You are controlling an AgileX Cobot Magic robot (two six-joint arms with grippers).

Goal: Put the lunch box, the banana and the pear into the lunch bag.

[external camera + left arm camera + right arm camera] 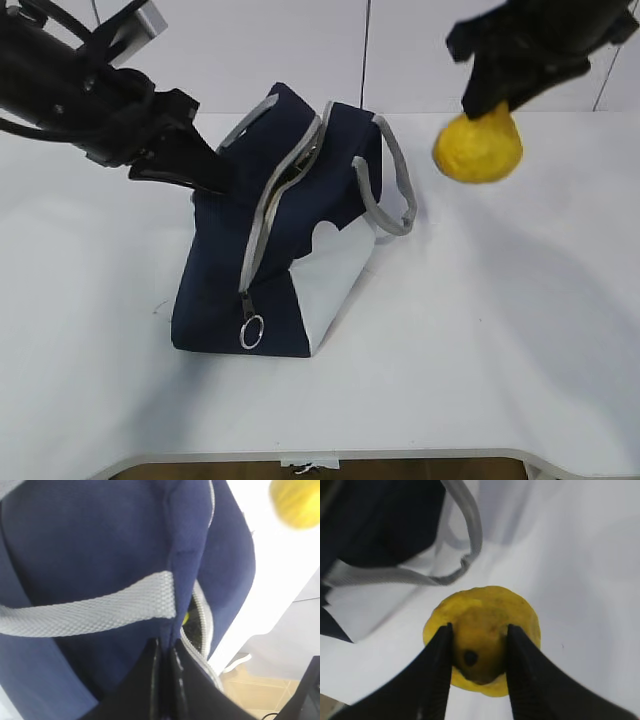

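The right pincer point(490, 100) holds the pear point(478, 146) in the air. Its two black fingers point(437, 670) press on the narrow top of the fruit from both sides, and the wide part of the pear hangs below them. In the right wrist view the dark stem spot of the pear sits between the fingers. The table point(520, 320) is white and lies well under the pear.

The bag point(280, 240) stands on the table to the left of the right pincer and lower than it. The pear is apart from the bag, beside its grey handle point(395, 190). The zipper point(262, 225) is open along the top, and the ring pull point(251, 332) hangs at the near end, next to the white end panel point(335, 270).

The left pincer point(205, 170) is pressed together on the blue fabric of the bag, at the edge of the opening on the far side from the right pincer. In the left wrist view its fingers point(150, 680) are shut on the cloth just beside the zipper tape, under the other grey strap point(90, 612). Through the open gap near these fingers a small yellow thing point(186, 618) shows inside the bag; I cannot tell what it is.

I can read no brand, label or writing on the bag or on the fruit.
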